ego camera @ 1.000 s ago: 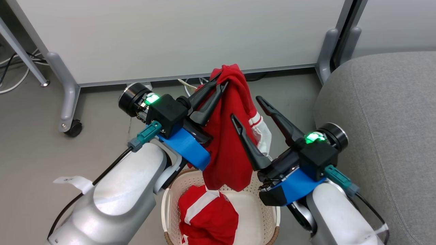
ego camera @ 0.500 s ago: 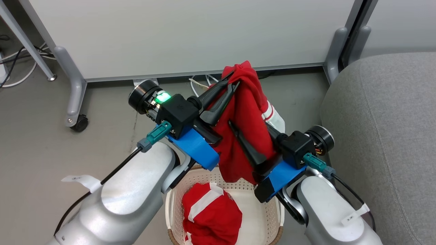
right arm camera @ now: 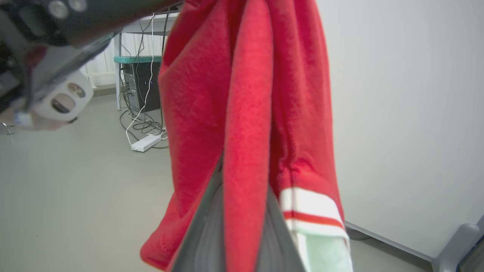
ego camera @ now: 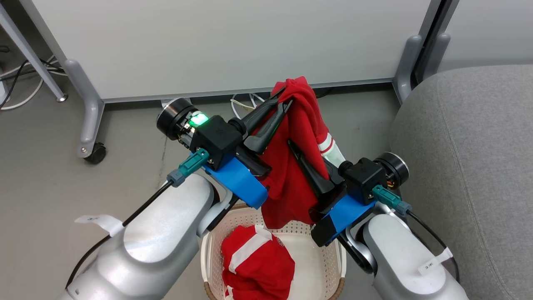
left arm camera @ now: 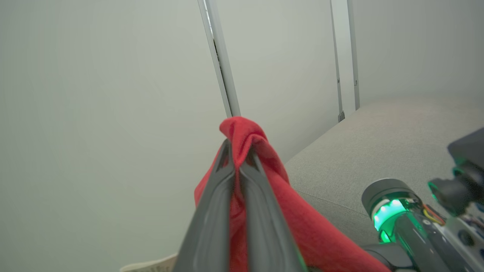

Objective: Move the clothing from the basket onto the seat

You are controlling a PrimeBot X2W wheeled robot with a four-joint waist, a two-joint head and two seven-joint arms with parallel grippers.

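Garment (ego camera: 289, 187) hangs from left gripper (ego camera: 284, 99), which is pinched tight on its top fold; right gripper (ego camera: 295, 146) is clamped on a fold just below that. Second garment (ego camera: 254, 262) lies in basket (ego camera: 320, 254) under both grippers. Seat (ego camera: 466, 137) sits right of right gripper, apart from the cloth.

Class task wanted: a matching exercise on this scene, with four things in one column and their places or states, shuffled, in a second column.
1 left hand
2 right hand
3 second garment
4 seat

A lies in the basket
B grey, on the robot's right
C shut on the top of the hanging garment
D shut on a fold lower down the hanging garment

Pairs: 1-C, 2-D, 3-A, 4-B
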